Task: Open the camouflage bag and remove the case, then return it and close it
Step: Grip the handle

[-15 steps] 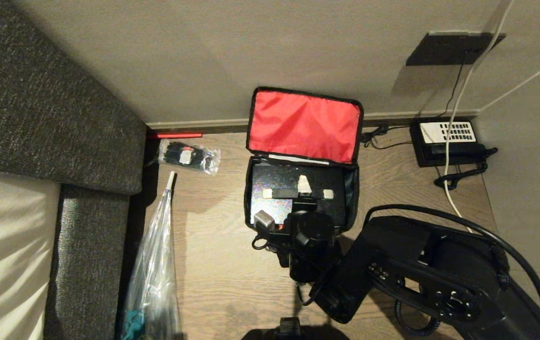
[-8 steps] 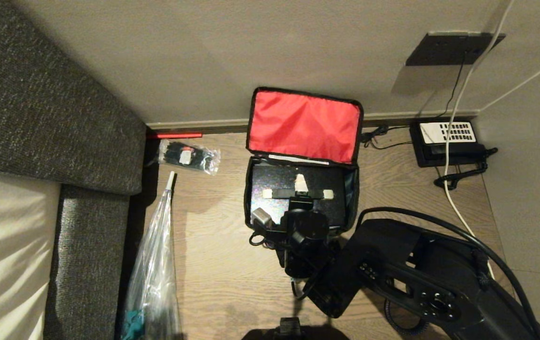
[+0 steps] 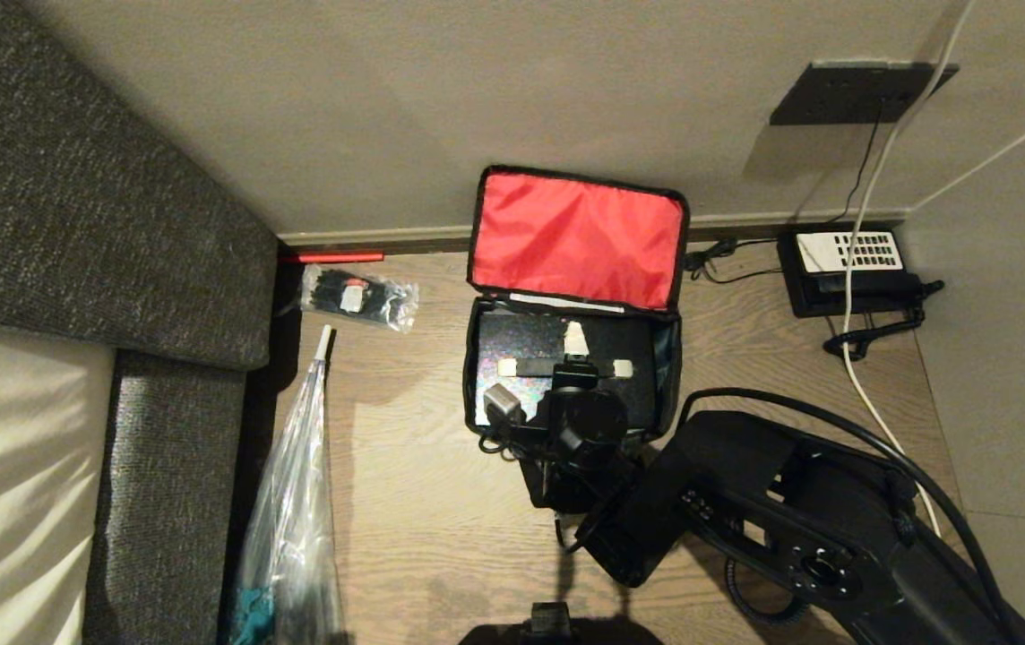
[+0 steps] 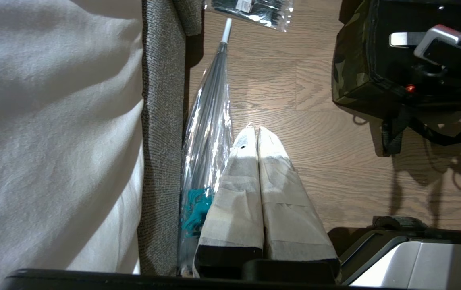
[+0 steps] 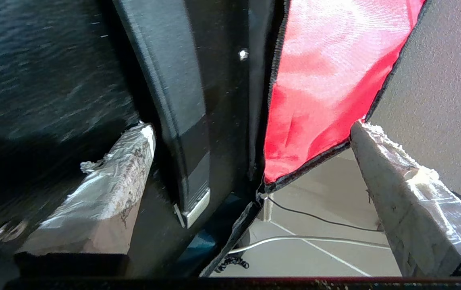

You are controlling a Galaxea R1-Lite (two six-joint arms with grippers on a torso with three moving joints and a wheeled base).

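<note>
The camouflage bag (image 3: 575, 305) is lying open on the floor by the wall, its red lid flung back, and the case (image 3: 521, 367) is being kept inside it. The right gripper (image 3: 572, 351) is being held over the case handle (image 3: 566, 367) with fingers (image 5: 113, 169) spread wide and nothing grasped, while the left gripper (image 4: 253, 133) is parked pressed shut. The handle could be missed, because one finger is sitting near the red lid instead.

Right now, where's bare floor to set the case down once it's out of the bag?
Best patch: wood floor between the camouflage bag and the clear plastic bag, below the small packet. Another strip lies between bag and telephone, but cords cross it. Crowded: in front of the bag, where the right gripper, open, hangs over the case.
</note>
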